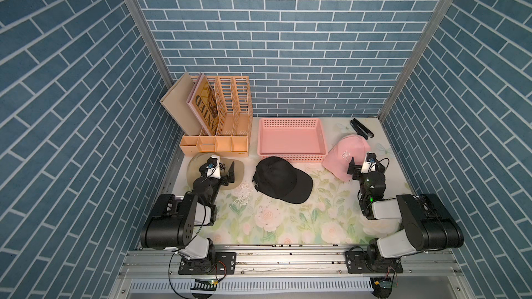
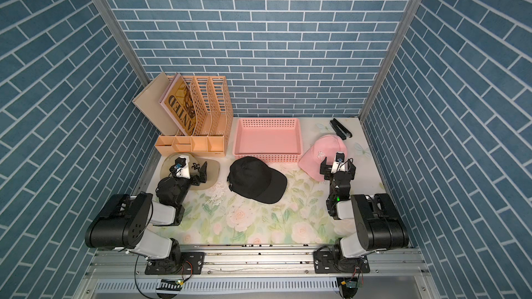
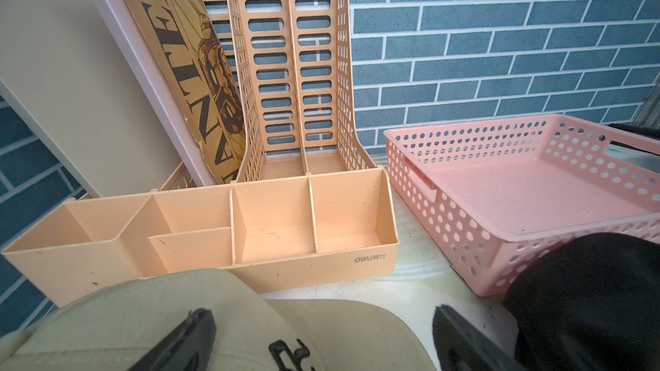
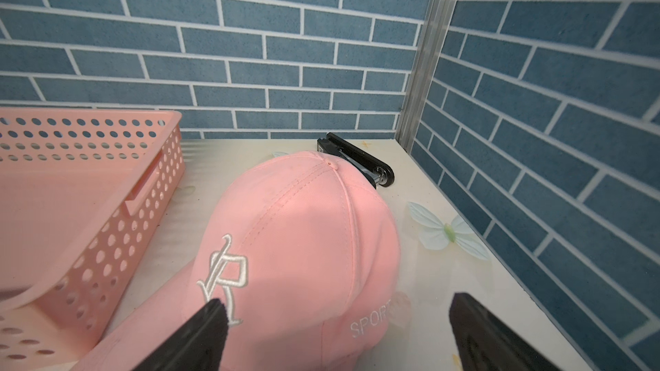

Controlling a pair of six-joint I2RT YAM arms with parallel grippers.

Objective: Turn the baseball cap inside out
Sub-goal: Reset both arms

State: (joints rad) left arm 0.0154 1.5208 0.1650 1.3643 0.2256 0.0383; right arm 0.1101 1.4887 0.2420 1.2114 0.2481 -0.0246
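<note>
Blue brick-patterned walls [image 1: 259, 38] closed in a flower-printed tabletop [image 1: 288, 220] on three sides. Near the middle of both top views lay a black fabric baseball cap [image 1: 277, 179], crown up, its brim pointing toward the lower right of the frame. Just above it stood a pink perforated plastic basket [image 1: 290, 120], with a peach plastic desk organiser [image 1: 233, 145] to the left of that, holding a brown printed booklet [image 1: 205, 104].

A pink fabric baseball cap with white embroidery [image 1: 344, 153] sat to the right of the basket, and a black stapler [image 1: 361, 129] lay above it near the right wall. A beige fabric baseball cap [image 1: 193, 168] rested at the left, below the organiser (which of the three caps the task meant could not be told).

Seen from its wrist view, the left tool [image 3: 321, 312] stood wide open and held nothing. One finger was over the beige cap's crown, the other over bare tabletop between the beige and black caps.

At the pink cap's lower edge, the right tool [image 2: 337, 165] was spread equally wide and empty. One finger was over the embroidered front panel, the other over the tabletop beside the cap. Whether either tool touched fabric could not be told.
</note>
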